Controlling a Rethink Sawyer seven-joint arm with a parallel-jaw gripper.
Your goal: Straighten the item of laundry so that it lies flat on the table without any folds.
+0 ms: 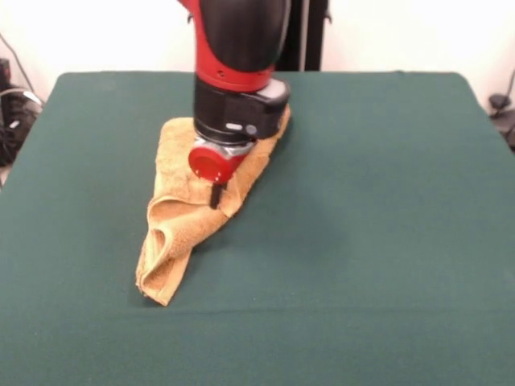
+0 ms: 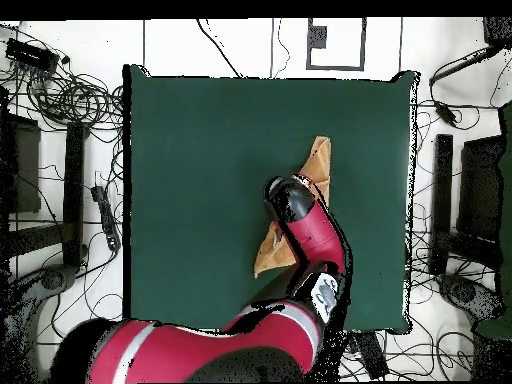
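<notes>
The item of laundry point(image 1: 173, 233) is an orange-tan towel lying crumpled and folded into a long, narrow wedge left of the middle of the green table point(image 1: 362, 241). Its near end is rolled over on itself. My gripper point(image 1: 216, 195) comes straight down onto the towel's middle, and its tip is at the cloth. In the overhead view the arm covers the towel's middle, so only its two ends show: the towel's pointed end point(image 2: 318, 160) and a corner beside the arm. The gripper itself is hidden under the arm there.
The table point(image 2: 200, 180) stretches wide on every side of the towel. Cables, stands and equipment lie on the floor around the table edges point(image 2: 70, 110).
</notes>
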